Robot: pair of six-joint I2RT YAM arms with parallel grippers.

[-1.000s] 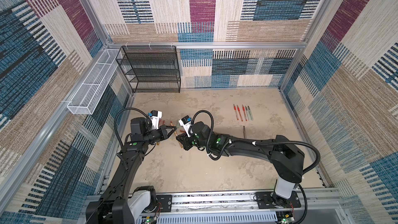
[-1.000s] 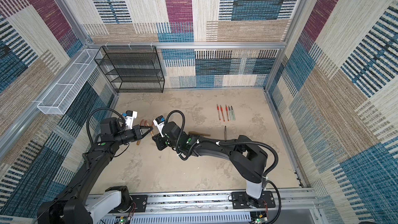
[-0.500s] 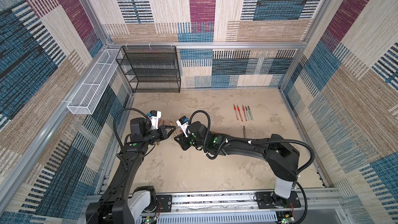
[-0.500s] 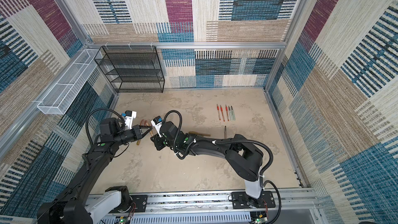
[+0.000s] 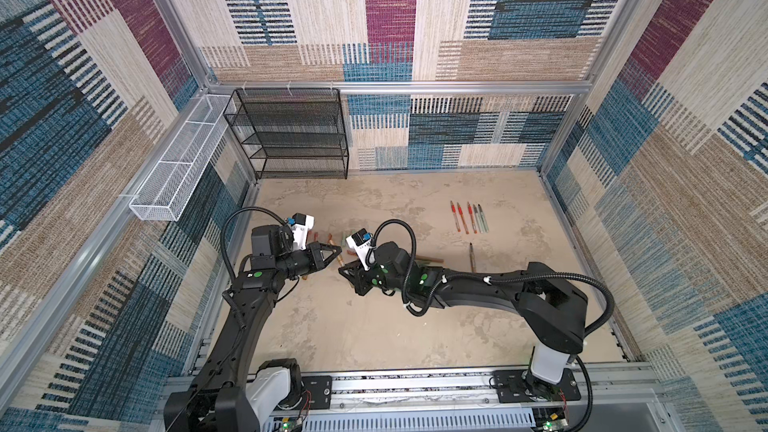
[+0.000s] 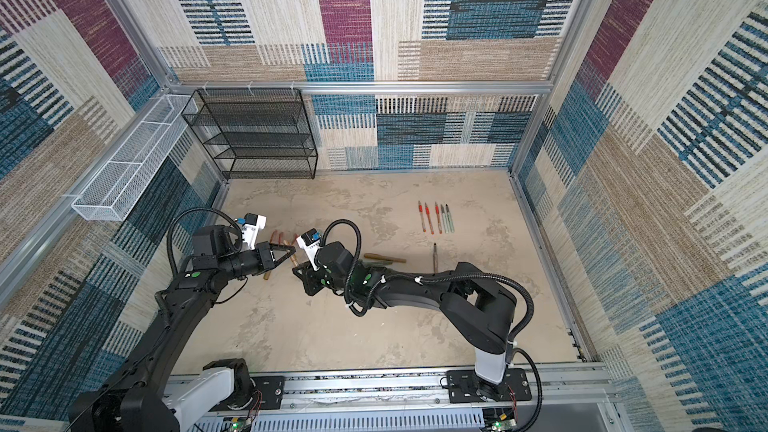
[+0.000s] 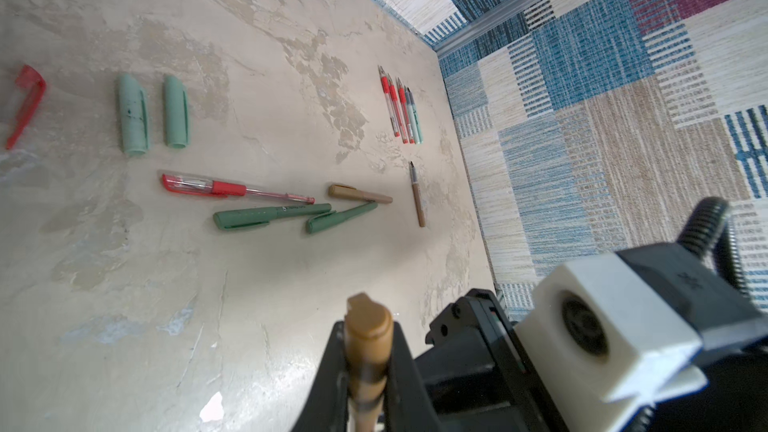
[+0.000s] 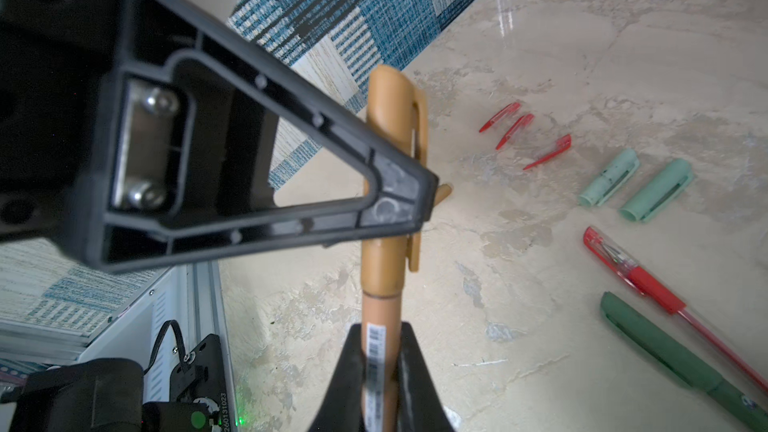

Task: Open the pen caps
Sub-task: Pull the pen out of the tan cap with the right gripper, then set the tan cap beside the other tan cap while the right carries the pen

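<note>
Left jaws clamped on the stubby bronze-gold plastic cap [image 8: 390, 118], right jaws on its tan barrel [image 8: 380, 309], so I'd pull straight apart, no twisting.

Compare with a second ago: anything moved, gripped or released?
The right arm's elbow swayed slightly leftward in both top views, then partly back. Nothing taken or released: left gripper and right gripper stay shut on the bronze-gold cap and its barrel, cap still on. Pen row unmoved.

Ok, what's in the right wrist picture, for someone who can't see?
A gold pen is pinched at its barrel by the right fingers and at its cap by the left fingers. Red caps, mint caps and two pens lie on the table.
</note>
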